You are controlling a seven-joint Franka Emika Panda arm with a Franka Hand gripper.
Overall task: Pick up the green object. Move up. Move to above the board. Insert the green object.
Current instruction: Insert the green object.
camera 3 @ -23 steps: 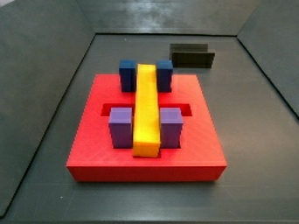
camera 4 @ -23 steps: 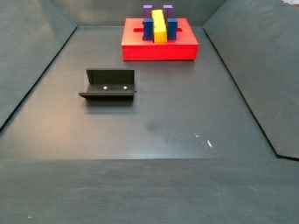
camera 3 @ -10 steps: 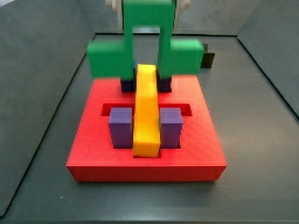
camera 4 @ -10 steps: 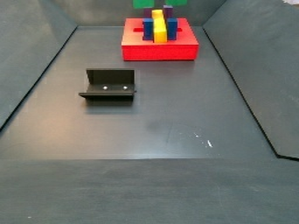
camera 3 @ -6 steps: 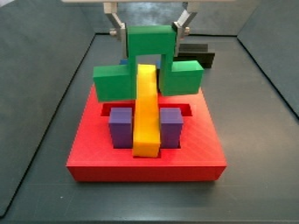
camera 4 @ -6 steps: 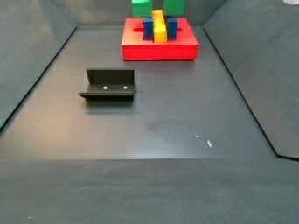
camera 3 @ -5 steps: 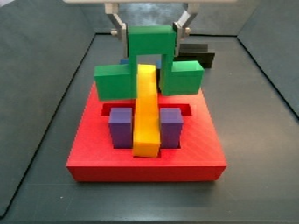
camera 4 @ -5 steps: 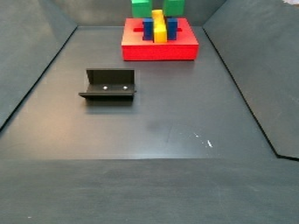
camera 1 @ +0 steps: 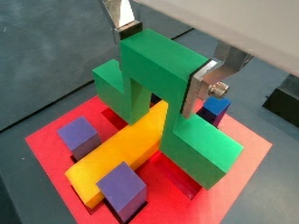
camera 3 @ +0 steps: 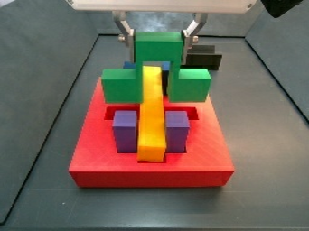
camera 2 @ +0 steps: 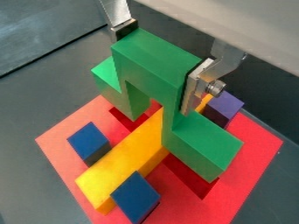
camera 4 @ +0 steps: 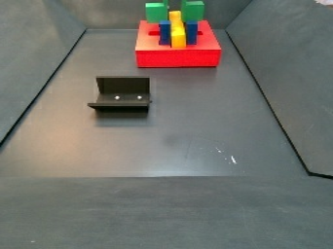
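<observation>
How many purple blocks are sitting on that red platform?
2 show plainly: one purple block each side of the yellow bar, second opposite. Others may hide behind the green object held in the gripper above the board.

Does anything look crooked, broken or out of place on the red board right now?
Nothing stands out. The gripper holds the green object squarely astride the yellow bar over the board, and the purple blocks sit straight.

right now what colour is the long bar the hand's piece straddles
Yellow: the long bar under the green object in the hand, clearest in a side view.
</observation>
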